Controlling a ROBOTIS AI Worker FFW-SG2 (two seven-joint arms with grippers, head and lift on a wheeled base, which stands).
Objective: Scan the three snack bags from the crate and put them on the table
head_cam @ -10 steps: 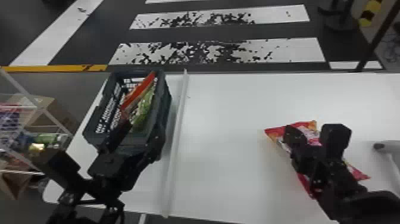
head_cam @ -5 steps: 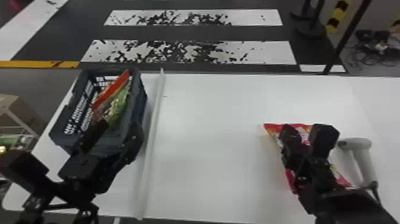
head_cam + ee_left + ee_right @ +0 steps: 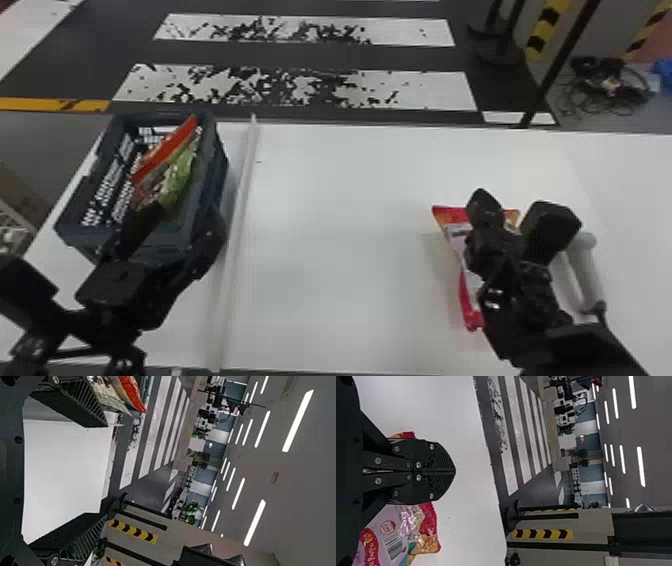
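My left gripper is open at the near end of the dark crate, where a red-orange bag and a green bag stand leaning. In the left wrist view, the spread left gripper has a red bag beyond one finger. My right gripper is over the pink-red snack bag on the table, covering much of it. From the right wrist, the right gripper is shut with nothing visible between its fingertips; the bag lies beneath, its barcode showing.
A pale handheld scanner lies just right of the pink-red bag. A long white strip runs front to back across the white table, beside the crate. Posts stand beyond the table's far edge.
The head view has turned right, shifting the crate leftward in it and bringing the scanner fully into view. The pink-red bag looks narrower, and the right gripper has risen.
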